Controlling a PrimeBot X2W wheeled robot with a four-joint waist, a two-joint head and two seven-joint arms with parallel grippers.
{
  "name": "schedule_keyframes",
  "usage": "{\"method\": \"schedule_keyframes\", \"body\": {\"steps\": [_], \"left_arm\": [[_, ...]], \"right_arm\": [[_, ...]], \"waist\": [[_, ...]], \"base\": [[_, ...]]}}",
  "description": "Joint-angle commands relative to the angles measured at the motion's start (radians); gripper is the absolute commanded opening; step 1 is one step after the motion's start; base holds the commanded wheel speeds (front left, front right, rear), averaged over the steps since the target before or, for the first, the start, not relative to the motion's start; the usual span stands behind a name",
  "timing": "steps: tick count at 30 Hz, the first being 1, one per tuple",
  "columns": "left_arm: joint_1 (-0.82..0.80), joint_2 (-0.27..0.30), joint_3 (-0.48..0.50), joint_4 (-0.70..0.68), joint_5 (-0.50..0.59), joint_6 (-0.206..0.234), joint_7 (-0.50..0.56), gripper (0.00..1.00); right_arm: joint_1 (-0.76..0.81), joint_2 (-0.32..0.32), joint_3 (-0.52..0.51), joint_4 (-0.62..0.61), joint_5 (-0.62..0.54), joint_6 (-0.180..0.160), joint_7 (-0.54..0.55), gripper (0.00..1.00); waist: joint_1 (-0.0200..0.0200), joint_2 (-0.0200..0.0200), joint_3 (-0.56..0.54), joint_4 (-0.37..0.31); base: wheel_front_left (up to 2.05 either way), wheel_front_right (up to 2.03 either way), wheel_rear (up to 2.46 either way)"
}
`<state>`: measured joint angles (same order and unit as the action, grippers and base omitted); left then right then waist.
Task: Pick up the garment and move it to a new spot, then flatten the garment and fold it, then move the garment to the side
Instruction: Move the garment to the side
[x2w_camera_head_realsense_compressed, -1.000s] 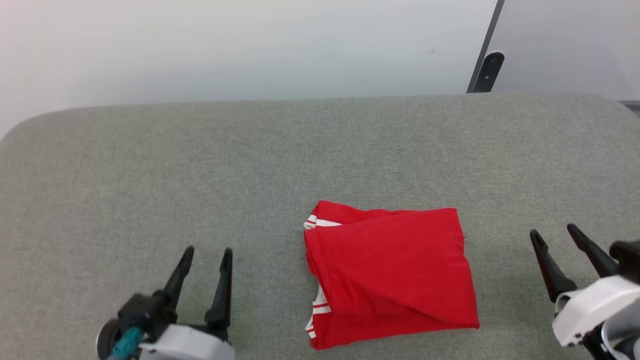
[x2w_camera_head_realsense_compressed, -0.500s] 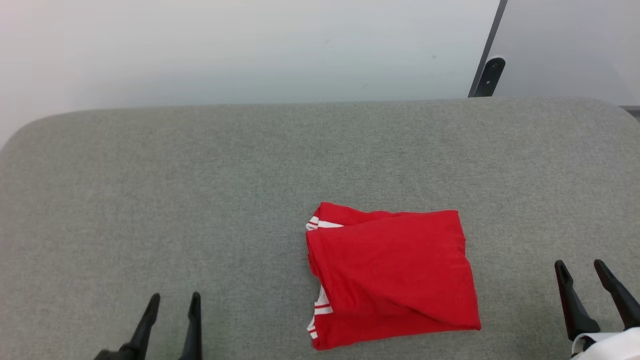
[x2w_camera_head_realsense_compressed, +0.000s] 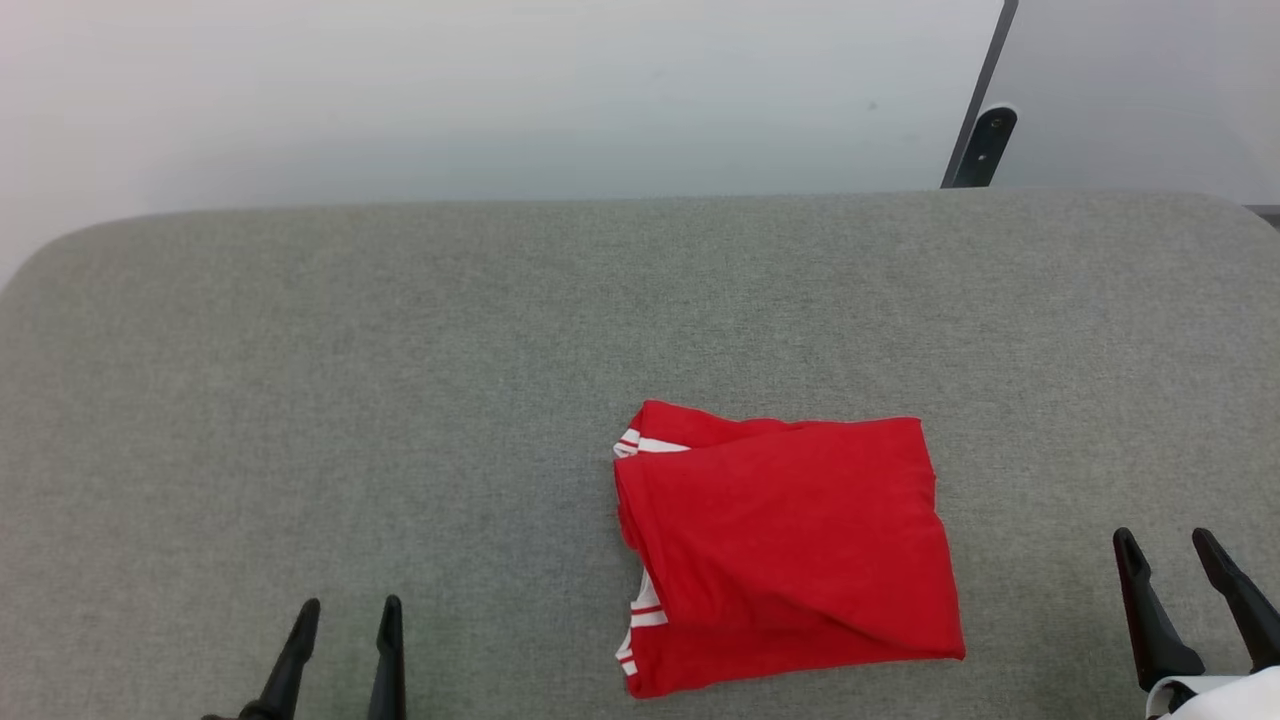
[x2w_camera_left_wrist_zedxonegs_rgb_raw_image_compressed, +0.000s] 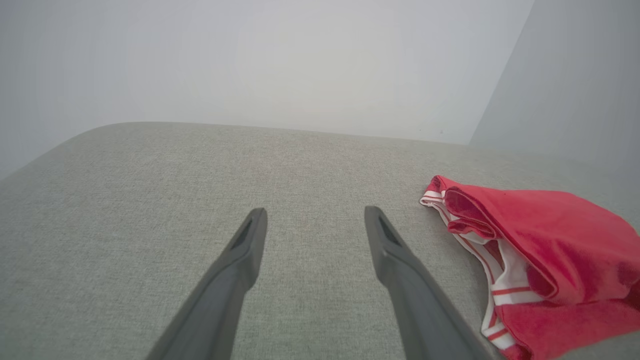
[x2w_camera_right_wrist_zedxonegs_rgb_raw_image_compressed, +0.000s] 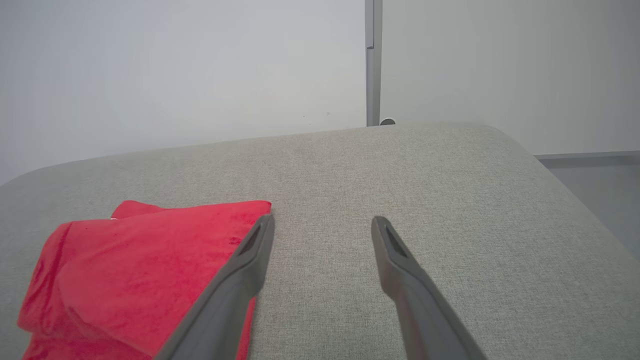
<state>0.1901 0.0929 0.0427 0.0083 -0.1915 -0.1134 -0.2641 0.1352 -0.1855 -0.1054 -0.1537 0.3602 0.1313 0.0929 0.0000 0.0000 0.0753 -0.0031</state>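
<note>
The garment (x2w_camera_head_realsense_compressed: 790, 545) is a red shirt folded into a compact rectangle, with white-and-red striped trim showing at its left edge. It lies right of centre near the front of the grey padded surface (x2w_camera_head_realsense_compressed: 400, 380). My left gripper (x2w_camera_head_realsense_compressed: 347, 612) sits at the lower left, open and holding nothing, well clear of the garment (x2w_camera_left_wrist_zedxonegs_rgb_raw_image_compressed: 545, 255). At the lower right my right gripper (x2w_camera_head_realsense_compressed: 1168, 543) is open too, a short way off the garment's (x2w_camera_right_wrist_zedxonegs_rgb_raw_image_compressed: 140, 270) right edge. Any lettering on the shirt is hidden by the fold.
A pale wall rises behind the surface. A dark post with a rounded bracket (x2w_camera_head_realsense_compressed: 985, 145) stands at the back right. The surface curves down at its rounded left and right ends (x2w_camera_right_wrist_zedxonegs_rgb_raw_image_compressed: 565, 200).
Both grippers have pulled back toward the bottom edge, away from the garment, and stayed open. The garment lies where it was; the view shifted slightly.
</note>
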Motion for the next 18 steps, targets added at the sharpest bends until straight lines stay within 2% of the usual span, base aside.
{"method": "schedule_keyframes", "body": {"steps": [1,18], "left_arm": [[-0.004,-0.002,0.001,-0.005,0.007,-0.001,0.0,1.0],[-0.005,-0.01,-0.008,-0.012,0.018,-0.007,0.0,1.0]], "right_arm": [[0.008,0.001,-0.001,-0.003,-0.002,-0.001,0.001,1.0],[-0.002,-0.003,0.011,0.002,0.009,-0.001,0.004,1.0]], "waist": [[0.0,0.0,0.0,0.001],[0.0,0.0,0.005,0.003]], "base": [[0.0,0.0,0.0],[0.0,0.0,0.0]]}}
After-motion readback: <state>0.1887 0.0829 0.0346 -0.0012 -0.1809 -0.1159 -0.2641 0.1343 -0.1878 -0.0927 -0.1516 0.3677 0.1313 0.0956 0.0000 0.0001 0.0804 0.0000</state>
